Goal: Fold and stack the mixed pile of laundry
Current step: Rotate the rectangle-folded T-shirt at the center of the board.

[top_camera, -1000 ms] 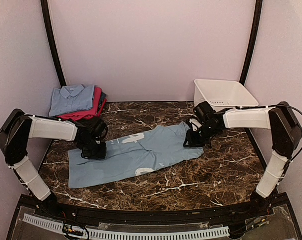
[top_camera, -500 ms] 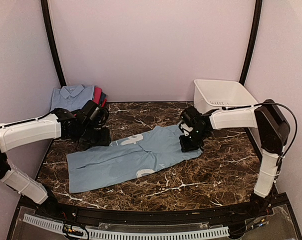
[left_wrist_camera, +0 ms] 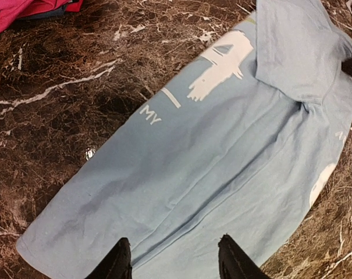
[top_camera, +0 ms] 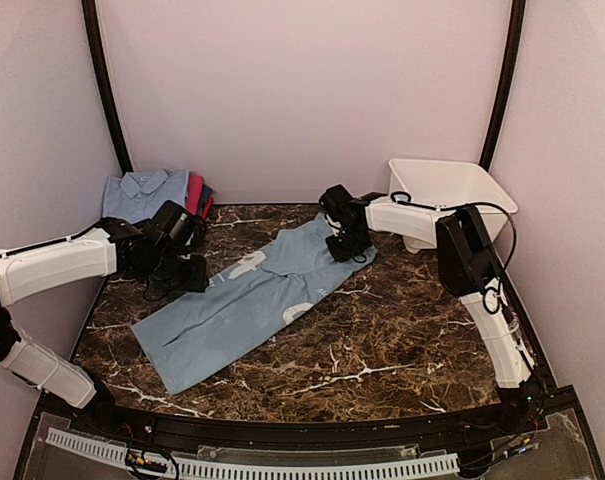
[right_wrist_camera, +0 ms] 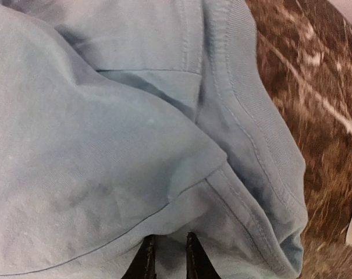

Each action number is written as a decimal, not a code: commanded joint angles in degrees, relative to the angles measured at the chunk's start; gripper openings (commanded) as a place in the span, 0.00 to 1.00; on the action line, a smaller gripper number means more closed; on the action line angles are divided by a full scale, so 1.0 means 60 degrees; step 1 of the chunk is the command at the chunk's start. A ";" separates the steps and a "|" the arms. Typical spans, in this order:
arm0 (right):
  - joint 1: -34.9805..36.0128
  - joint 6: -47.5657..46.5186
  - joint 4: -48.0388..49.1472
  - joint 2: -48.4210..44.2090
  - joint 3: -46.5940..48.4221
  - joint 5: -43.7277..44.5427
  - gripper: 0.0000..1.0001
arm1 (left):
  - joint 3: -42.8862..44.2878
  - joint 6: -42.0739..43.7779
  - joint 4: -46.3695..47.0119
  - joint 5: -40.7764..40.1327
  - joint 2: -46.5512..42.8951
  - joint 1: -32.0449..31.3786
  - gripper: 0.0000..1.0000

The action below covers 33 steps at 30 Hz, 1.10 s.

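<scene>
Beside tee [left_wrist_camera: 222, 163] edge | left gripper [left_wrist_camera: 173, 247] spread; right gripper [right_wrist_camera: 167, 247] pinching far end

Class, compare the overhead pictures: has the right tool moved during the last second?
Yes. The right tool moved left and towards the back wall, ending left of the white tub, dragging the blue tee along.

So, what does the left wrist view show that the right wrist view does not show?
Only left wrist: the white print, a magenta-pink garment at the corner, and the left gripper open above the cloth. Only right wrist: a ribbed band seen up close, and the right gripper pinching the cloth. Both: the pale blue tee on the marble table.
</scene>
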 commanded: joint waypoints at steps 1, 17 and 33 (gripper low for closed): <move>-0.0286 -0.1046 -0.1285 0.2157 0.3873 0.0923 0.16 | 0.0039 0.0714 -0.0535 0.0479 0.0240 -0.0032 0.48; -0.0300 -0.0600 0.1279 -0.3405 -0.0396 -0.1760 0.30 | 0.0410 0.1518 -0.1857 -0.0449 0.2696 -0.2327 0.09; -0.0962 -0.0088 0.1649 -0.6084 -0.3910 -0.2286 0.30 | 0.3119 0.1364 -0.2507 0.1202 0.6301 -0.5135 0.00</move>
